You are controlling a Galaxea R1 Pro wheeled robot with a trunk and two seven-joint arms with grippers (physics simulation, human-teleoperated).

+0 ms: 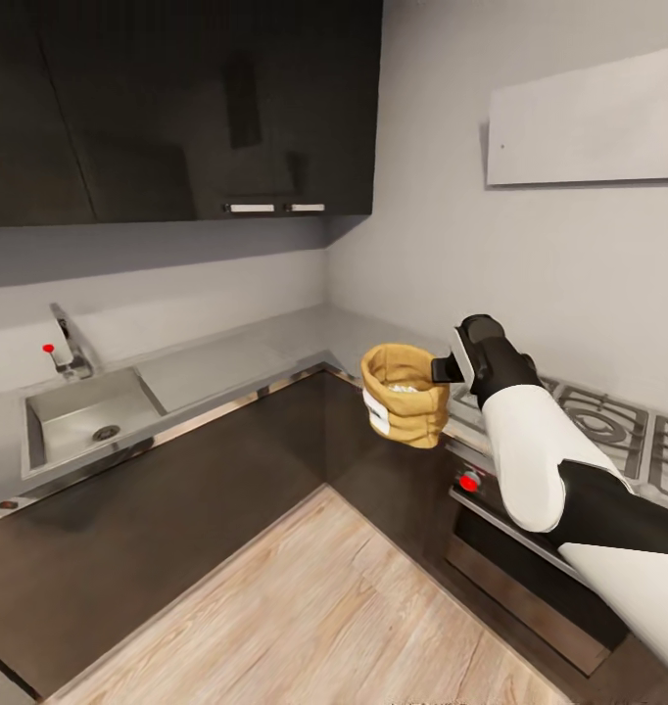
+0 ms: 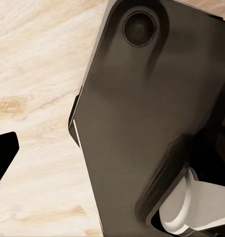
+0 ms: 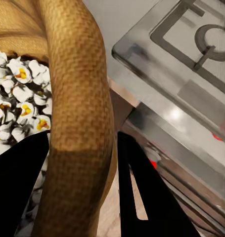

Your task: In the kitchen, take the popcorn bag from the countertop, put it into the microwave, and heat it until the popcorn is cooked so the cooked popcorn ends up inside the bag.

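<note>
The right gripper's black fingers (image 3: 137, 197) are pinching the rolled rim of the small tan-brown paper popcorn bag (image 1: 405, 394), one inside, one outside, holding it aloft beside the ribbed steel gas hob (image 1: 608, 423); white-and-yellow popcorn (image 3: 21, 96) is lying inside the bag

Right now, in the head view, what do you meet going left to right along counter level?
Faucet → sink → bare countertop → popcorn bag, held by the right gripper → gas hob.
</note>
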